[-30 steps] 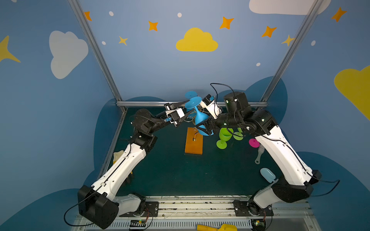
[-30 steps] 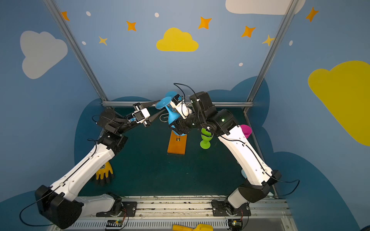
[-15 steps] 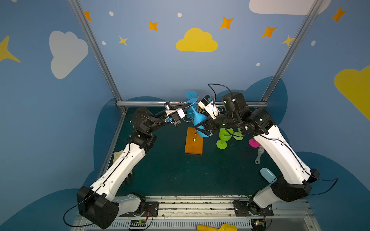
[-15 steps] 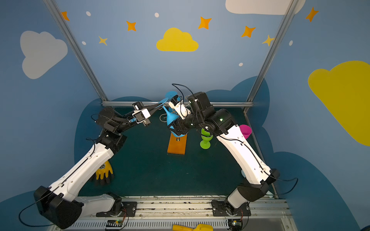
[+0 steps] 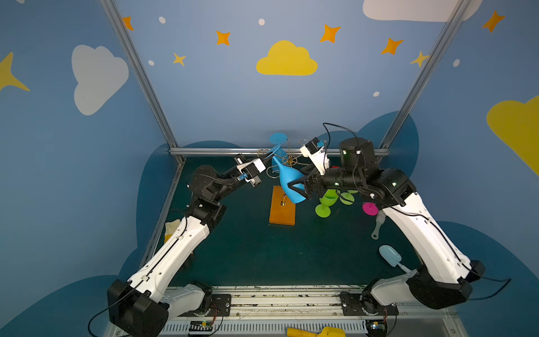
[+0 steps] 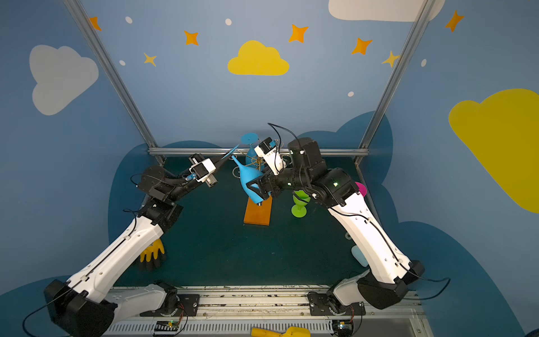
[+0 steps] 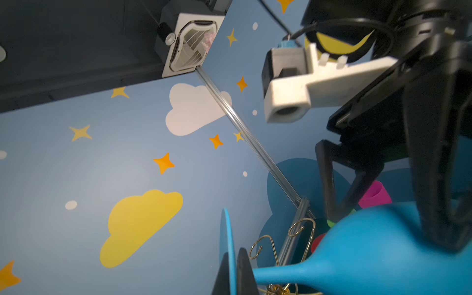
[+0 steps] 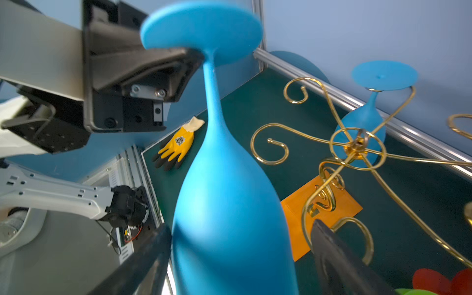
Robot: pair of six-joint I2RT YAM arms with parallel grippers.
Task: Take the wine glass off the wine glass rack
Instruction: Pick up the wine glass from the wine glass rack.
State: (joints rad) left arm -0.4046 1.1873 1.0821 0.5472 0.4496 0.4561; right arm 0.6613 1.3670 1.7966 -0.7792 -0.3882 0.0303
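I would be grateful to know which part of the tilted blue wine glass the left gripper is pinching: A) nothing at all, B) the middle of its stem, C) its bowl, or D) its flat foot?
D: in the left wrist view the left gripper is shut on the flat foot of the blue wine glass, while the bowl sits between the open jaws of the right gripper.

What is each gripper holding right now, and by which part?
Left gripper pinches the blue glass by its foot; right gripper straddles its bowl, jaws open, holding nothing.
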